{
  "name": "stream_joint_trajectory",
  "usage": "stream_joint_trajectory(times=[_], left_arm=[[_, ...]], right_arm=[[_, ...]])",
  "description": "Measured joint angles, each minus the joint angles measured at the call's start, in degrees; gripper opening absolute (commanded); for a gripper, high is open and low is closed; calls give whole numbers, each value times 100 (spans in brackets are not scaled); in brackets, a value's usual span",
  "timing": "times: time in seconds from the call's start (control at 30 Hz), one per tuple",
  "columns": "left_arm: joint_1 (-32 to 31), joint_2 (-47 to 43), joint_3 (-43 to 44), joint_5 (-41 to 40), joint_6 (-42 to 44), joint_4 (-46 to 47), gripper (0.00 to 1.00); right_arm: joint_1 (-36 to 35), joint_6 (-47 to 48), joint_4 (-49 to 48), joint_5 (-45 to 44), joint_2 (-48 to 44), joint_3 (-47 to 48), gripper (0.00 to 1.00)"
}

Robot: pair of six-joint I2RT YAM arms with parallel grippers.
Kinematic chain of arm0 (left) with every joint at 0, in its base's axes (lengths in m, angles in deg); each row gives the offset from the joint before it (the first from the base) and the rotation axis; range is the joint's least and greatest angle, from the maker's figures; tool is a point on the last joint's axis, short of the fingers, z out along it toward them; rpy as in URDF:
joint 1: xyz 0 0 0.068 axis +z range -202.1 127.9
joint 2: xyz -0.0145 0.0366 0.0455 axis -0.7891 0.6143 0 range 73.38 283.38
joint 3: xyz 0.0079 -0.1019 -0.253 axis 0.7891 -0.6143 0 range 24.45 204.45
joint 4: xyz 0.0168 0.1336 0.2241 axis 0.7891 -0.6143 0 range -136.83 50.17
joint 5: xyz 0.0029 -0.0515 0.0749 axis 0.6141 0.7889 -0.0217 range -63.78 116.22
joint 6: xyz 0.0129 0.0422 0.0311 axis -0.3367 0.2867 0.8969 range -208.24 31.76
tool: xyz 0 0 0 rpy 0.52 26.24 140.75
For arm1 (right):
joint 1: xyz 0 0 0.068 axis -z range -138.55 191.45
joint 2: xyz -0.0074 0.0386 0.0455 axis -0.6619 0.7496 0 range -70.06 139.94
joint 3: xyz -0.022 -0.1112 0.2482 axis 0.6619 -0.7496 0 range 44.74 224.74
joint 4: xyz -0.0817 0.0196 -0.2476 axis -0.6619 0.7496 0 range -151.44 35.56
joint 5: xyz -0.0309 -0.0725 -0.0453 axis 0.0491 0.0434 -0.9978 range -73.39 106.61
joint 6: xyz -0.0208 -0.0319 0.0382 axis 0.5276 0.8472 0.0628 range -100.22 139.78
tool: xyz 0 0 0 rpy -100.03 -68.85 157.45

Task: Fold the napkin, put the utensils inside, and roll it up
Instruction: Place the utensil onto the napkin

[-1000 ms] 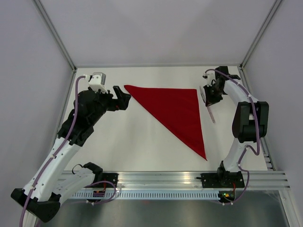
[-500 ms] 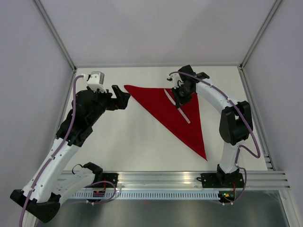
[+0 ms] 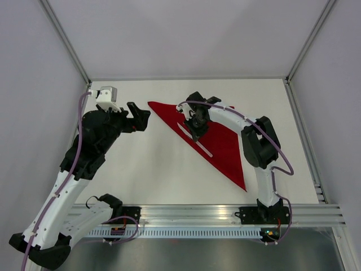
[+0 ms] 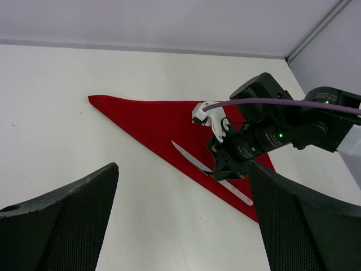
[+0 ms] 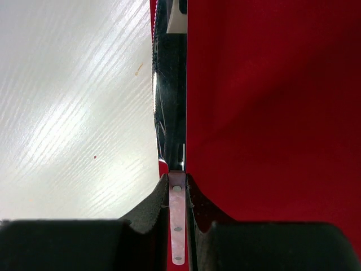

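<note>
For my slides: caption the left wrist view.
Right gripper holds the knife along the long edge of the triangle-folded red napkin.

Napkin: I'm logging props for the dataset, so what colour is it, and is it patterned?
Plain bright red napkin, no pattern; clearest in the top external view.

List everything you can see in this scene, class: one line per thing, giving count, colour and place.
napkin: 1, bright red, folded into a triangle, centre-right of the table
knife: 1, silver-grey, along the napkin's long diagonal edge
table: 1, white, beneath everything
wall panels: pale grey, around the table
rail: 1, silver, near edge of the table
left arm: 1, white and black, left side
right arm: 1, white and black, reaching over the napkin
left claw: 1, black, open, beside the napkin's left corner, apart from it
right claw: 1, black, shut on the knife
</note>
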Motion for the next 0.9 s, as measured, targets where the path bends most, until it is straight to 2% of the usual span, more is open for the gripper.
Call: stream_joint_trajectory(times=[0.9], left_arm=[[0,-15,0,-57,2,-114,100]], right_arm=[[-52,-125,-149,-177,688,468,1]])
